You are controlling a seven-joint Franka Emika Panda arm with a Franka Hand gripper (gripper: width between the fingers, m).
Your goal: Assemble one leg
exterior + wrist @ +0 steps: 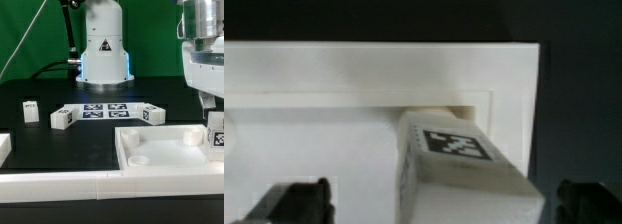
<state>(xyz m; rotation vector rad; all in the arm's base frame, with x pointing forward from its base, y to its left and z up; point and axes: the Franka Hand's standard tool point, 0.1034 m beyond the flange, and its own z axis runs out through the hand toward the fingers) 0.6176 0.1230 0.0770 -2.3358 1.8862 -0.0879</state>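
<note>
Gripper [423, 203] hangs at the exterior frame's right edge, fingers spread either side of the leg [455, 152]; I see the leg upright in the panel [170, 155] corner.

You've got open black table [60, 145] in the middle, between the loose white tagged blocks [62, 117] at the back and the wide white square tray-like panel [150, 150] in front. Wrist view: small white tagged plastic leg [455, 155] fills the gap between the fingertips [295, 200], panel wall right behind.
</note>
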